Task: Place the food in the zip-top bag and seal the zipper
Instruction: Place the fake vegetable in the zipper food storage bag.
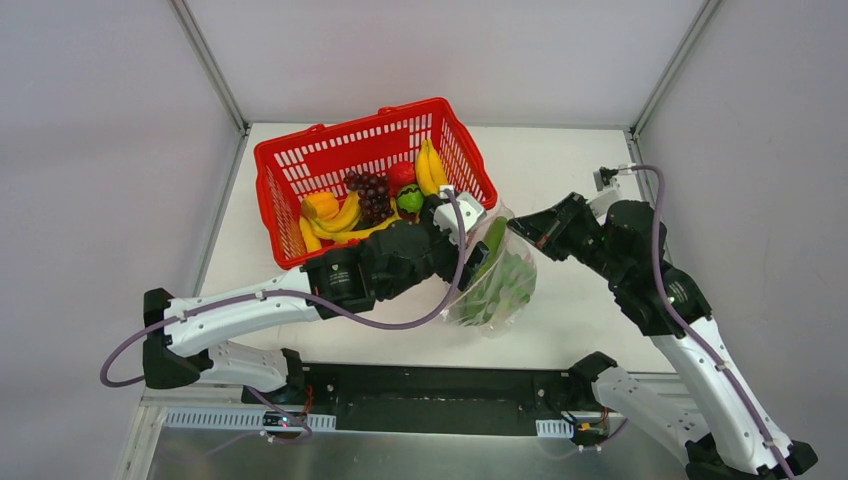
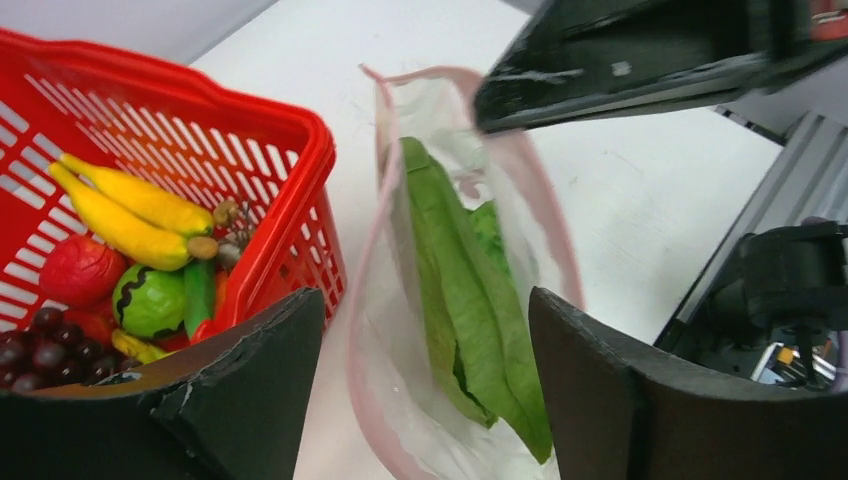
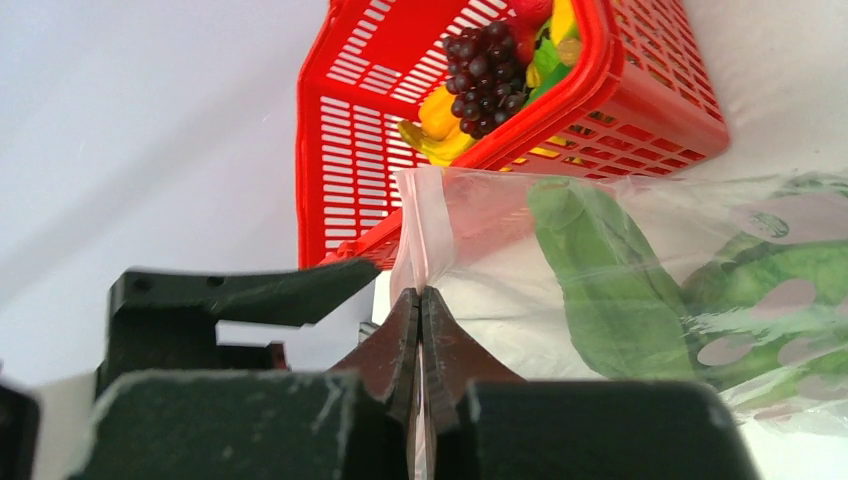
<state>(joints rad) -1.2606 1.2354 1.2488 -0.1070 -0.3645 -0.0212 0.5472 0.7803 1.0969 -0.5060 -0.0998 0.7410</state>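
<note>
L gripper (image 2: 430, 330) wide open, fingers astride mouth of zip-top bag (image 1: 495, 290), gripping nothing. R gripper (image 3: 420, 310) pinched tight on bag's mouth edge, on side away from red basket (image 3: 650, 100). Bag just beside basket's near-right corner, mouth gaping, zipper (image 2: 362, 280) unsealed. Lettuce (image 2: 460, 300) inside bag. Grapes (image 1: 370, 195), bananas (image 1: 430, 165), apple (image 1: 400, 172) in basket w/ other food pcs.
</note>
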